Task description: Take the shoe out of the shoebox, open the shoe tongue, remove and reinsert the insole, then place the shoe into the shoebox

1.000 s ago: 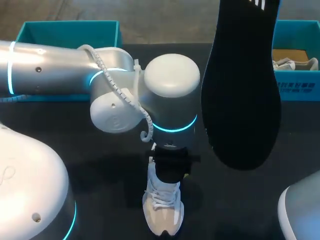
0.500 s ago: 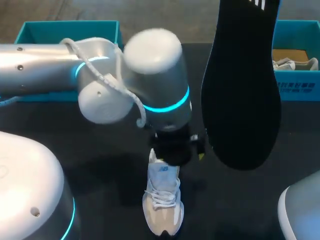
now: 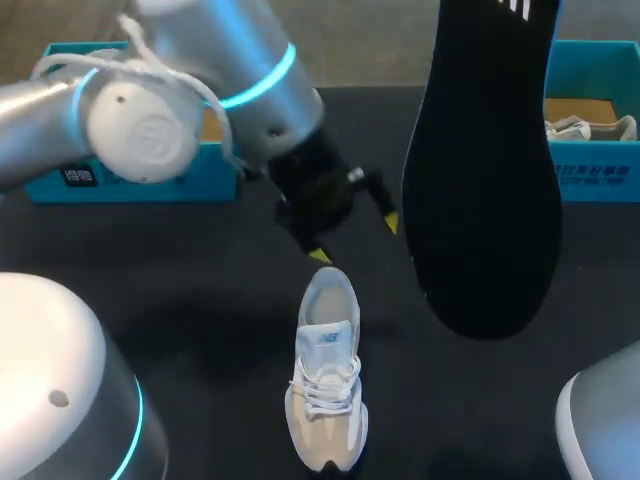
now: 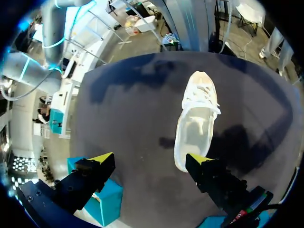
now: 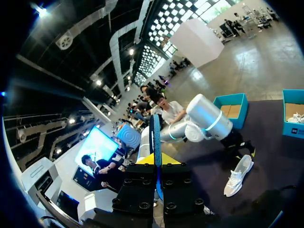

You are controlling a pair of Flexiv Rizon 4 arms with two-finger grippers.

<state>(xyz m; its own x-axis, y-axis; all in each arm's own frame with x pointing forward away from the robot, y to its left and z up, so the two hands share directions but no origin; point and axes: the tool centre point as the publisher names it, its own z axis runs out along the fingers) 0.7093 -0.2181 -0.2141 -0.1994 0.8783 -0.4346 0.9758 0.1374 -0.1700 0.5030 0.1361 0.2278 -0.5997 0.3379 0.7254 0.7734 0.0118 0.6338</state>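
Lengthwise 12-to-6 on desk (image 3: 200,290), shoe (image 3: 327,385), heel toward spread, empty left jaws at 12; right jaws clamping insole (image 3: 487,170) at 2.

There are two white shoes, a loose shoe (image 3: 326,390) and a boxed shoe (image 3: 590,127). Two teal shoeboxes, left shoebox (image 3: 190,186) and right shoebox (image 3: 600,190). One black insole (image 3: 485,170)
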